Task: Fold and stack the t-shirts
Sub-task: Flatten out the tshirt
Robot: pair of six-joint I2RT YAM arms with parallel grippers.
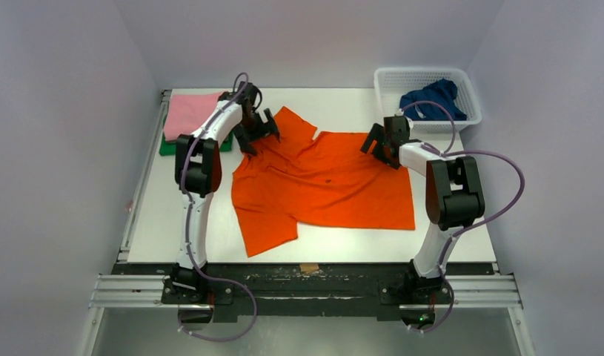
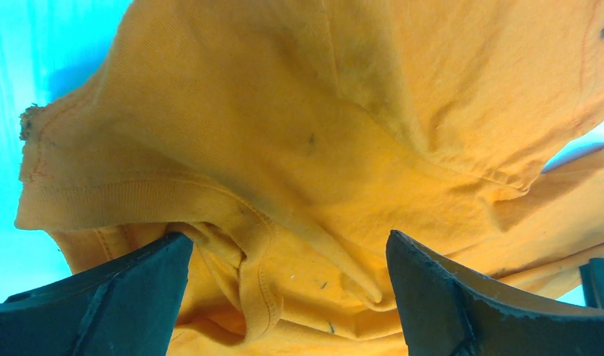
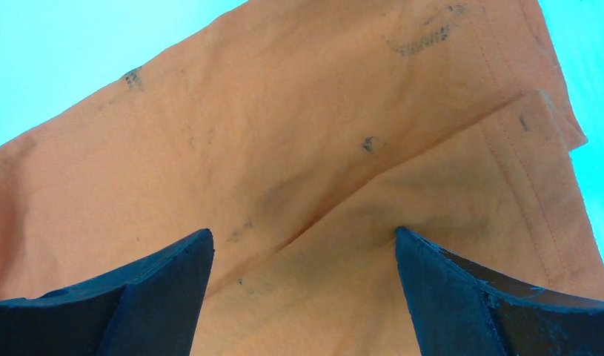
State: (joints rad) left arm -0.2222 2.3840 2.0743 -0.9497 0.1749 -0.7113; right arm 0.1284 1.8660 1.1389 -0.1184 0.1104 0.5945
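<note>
Pink t-shirt (image 1: 189,111) lies folded on green t-shirt (image 1: 165,145) at upper left, so the stack is started. Orange t-shirt (image 1: 324,185) is mid-frame, spread out, rumpled, not yet folded. Dark blue t-shirt (image 1: 432,100) sits in basket (image 1: 388,76), upper right. Left gripper (image 1: 261,133) is low over the orange shirt's upper-left corner, right gripper (image 1: 376,150) over its upper-right edge. Both have jaws spread, holding nothing.

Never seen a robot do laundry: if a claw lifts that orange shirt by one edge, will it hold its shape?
Probably not: the orange t-shirt lies creased and rumpled, so it likely hangs limp from any pinch. It looks thin, so probably light. Pushed, it would likely bunch rather than slide whole, as at the collar.
</note>
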